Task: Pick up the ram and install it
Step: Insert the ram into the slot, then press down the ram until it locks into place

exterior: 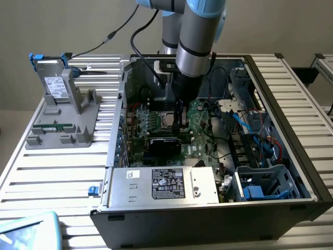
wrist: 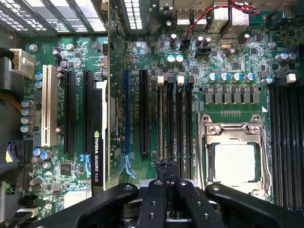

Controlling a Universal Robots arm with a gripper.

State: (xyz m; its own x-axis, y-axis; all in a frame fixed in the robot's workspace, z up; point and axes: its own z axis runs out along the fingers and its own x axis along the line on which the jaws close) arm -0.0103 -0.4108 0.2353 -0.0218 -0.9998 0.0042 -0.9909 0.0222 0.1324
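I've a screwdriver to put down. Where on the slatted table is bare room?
Free: the slats between the grey holder and the teal object, and the strip on the exterior view's right of the PC case. Crowded: inside the case, where the shut gripper sits over the motherboard.

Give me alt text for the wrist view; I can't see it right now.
The claw, shut, hangs over the memory slots of a green motherboard, with nothing to be seen between its fingertips. An open CPU socket lies beside the slots, and an NVIDIA Quadro card stands in a slot further off.
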